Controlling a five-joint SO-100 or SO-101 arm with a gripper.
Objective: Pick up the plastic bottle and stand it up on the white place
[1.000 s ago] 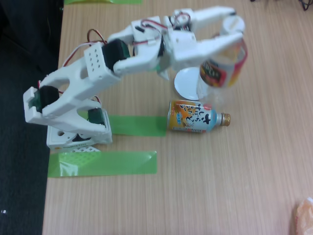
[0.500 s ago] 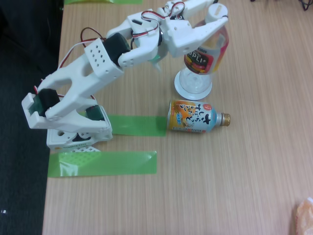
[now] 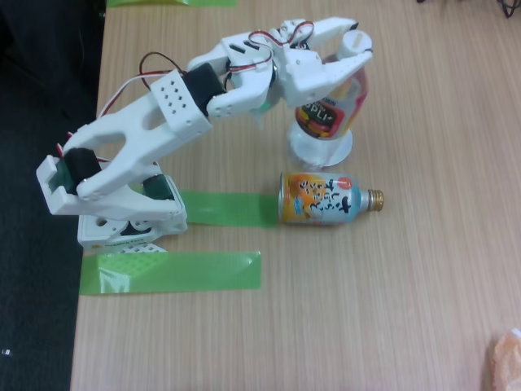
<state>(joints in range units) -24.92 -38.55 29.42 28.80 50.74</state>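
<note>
In the fixed view the clear plastic bottle [image 3: 330,114] with its red, black and yellow label stands nearly upright, its base on the small round white place [image 3: 345,147]. My white gripper [image 3: 352,57] is shut on the bottle's upper part, fingers on either side of it. The bottle's cap end shows between the gripper's fingertips. The white arm reaches in from its base at the left.
An orange-and-blue bottle-can [image 3: 321,197] with a gold cap lies on its side just below the white place. Two green tape strips [image 3: 171,271] lie on the wooden table near the arm's base [image 3: 122,228]. The table's left edge borders a dark floor.
The gripper has carried the bottle leftward and down, and tilted it from leaning to nearly upright over the white place.
</note>
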